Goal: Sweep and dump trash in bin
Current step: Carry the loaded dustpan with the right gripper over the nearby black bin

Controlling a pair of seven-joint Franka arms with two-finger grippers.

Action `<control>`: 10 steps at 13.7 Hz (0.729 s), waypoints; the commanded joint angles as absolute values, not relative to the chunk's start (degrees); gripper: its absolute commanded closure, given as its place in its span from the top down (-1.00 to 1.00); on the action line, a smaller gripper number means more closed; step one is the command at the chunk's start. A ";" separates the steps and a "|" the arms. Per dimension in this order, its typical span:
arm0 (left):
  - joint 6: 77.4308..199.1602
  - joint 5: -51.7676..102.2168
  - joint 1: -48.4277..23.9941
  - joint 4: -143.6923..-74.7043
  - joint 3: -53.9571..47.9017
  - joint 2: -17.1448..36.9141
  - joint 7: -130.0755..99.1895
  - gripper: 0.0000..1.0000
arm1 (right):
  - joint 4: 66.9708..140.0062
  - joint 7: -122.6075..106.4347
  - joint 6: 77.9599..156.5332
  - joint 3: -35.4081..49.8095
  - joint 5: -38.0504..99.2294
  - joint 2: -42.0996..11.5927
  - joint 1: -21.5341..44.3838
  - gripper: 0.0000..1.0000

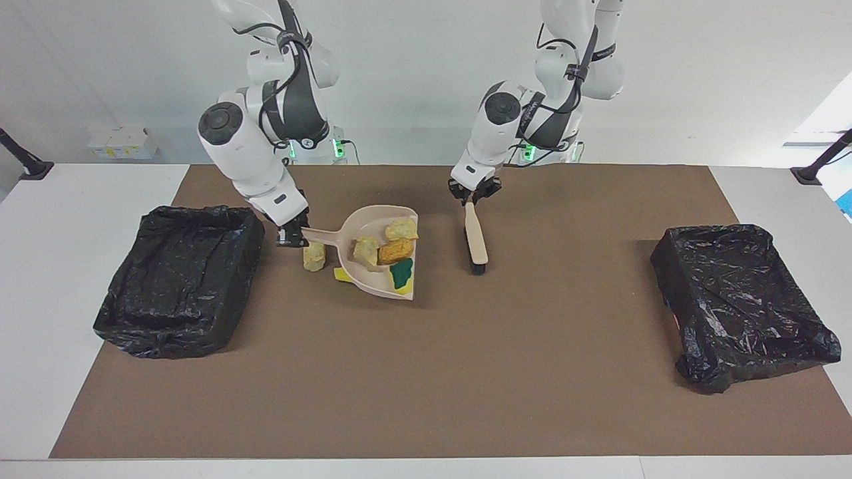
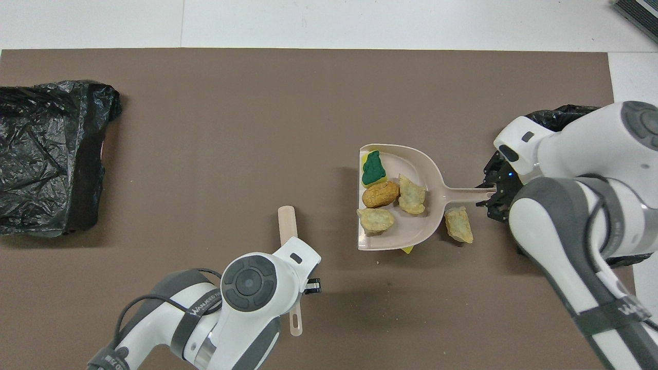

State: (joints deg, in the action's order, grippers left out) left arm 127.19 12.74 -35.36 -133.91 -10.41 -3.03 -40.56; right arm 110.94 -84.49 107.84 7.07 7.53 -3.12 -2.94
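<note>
1. Your right gripper is clenched on the handle of the beige plastic dustpan, which hangs lifted over the brown mat, between the middle of the table and the black-lined bin at the right arm's end.
2. Four pieces of trash ride in the pan: a yellow-and-green sponge at the open lip, an orange-brown bread-like lump, and two pale tan lumps, one at the lip and one deeper in.
3. The pan's open lip looks lower than its handle. Tilt it further, or jolt it on the way, and the sponge at the lip could slide off before you reach the bin.
4. A pale tan scrap and a bright yellow sponge piece lie on the mat under the pan. Carry too low and you may knock them farther away; they look unswept.
5. Your left gripper is clamped on the handle of the beige black-bristled brush, bristle end down near the mat, waiting.
6. The bin's loose liner could snag the pan's edge if you come in low.
</note>
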 commanded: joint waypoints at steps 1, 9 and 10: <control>125.68 12.57 -40.77 -135.08 -9.93 -6.15 -47.27 -1.00 | 106.45 -89.64 101.62 7.65 7.91 -3.60 -8.86 -1.00; 125.95 12.57 -51.67 -138.60 -10.02 -9.14 -53.26 -1.00 | 100.99 -107.82 98.52 5.63 6.50 -3.34 -25.29 -1.00; 125.95 12.57 -52.90 -138.60 -10.11 -9.05 -53.26 -1.00 | 100.99 -108.80 98.70 5.63 5.46 -3.34 -26.79 -1.00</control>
